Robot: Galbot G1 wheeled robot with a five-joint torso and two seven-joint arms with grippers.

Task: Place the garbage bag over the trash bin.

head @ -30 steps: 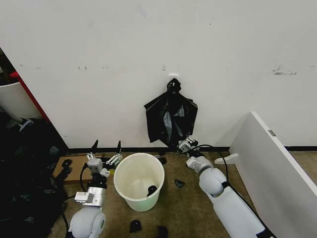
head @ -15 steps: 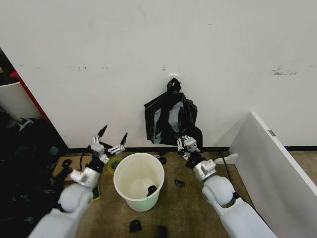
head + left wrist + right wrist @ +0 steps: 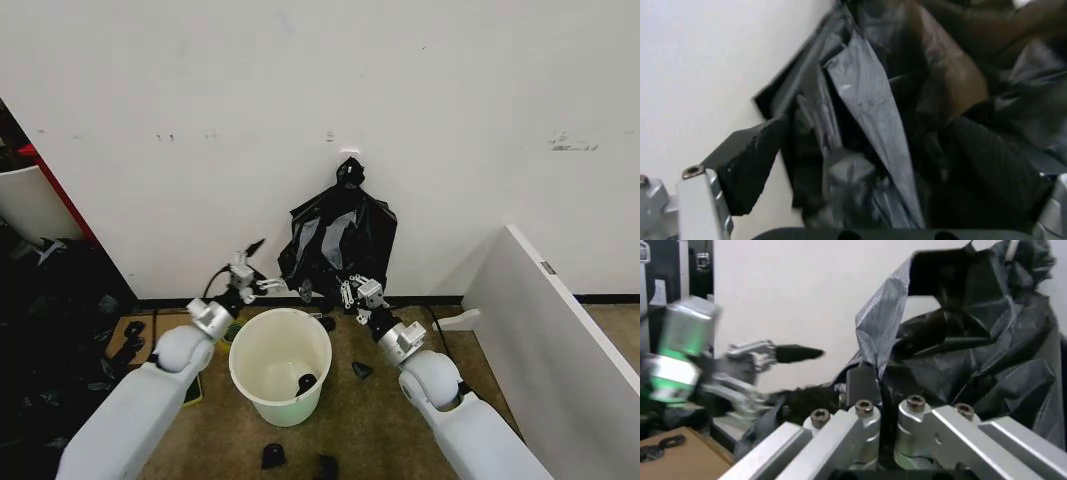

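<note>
Garbage bag (image 3: 340,238) hangs on the wall; our right hand (image 3: 352,292) is clenched on its lower edge, left hand (image 3: 260,268) spread beside it, trash bin (image 3: 281,365) unlined

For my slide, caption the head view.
Both tools, left and right, reach the glossy black plastic garbage bag hanging above the round white bin.

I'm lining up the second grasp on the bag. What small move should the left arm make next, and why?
Probably ease the left tool a little further toward the bag and close on its near edge. Its fingers are spread just short of the plastic, while the right tool already pinches the lower edge above the bin.
</note>
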